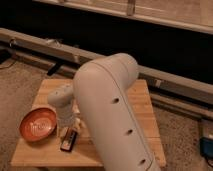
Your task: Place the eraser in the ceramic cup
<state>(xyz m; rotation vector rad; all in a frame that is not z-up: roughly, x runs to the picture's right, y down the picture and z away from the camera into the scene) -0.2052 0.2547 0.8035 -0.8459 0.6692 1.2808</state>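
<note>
Currently the main risk is a missed or clumsy pickup. The eraser [68,139], a small dark bar with an orange-red patch, lies flat on the wooden tabletop [30,157]. It sits just beside the orange-red bowl [38,124], off the bowl's lower right rim as the camera sees it. Because it is so thin and low, it could slip from between the fingers if they descend off centre or close across its long side. It could also be nudged against the bowl's rim. A descent that goes too deep would press the fingertips into the wood.

A second risk lies in the drop-off. The ceramic cup cannot be made out. It may sit behind the robot's bulky pale arm [112,105], which covers much of the tabletop to the right of the bowl. The cup is narrow, so a slightly misplaced release could leave the eraser on its rim or on the tabletop, or tip the cup over. The wide bowl, being so near, could also catch the eraser by mistake.

The arm enters the view at the lower right, well away from the bowl. It rises to a rounded elbow above and to the right of the bowl, then bends toward it. The wrist points downward. The gripper [69,124] hangs just right of the bowl's rim, directly above the eraser and near it. The fingers stand wide and hold nothing. Whether they touch the eraser cannot be told.
</note>
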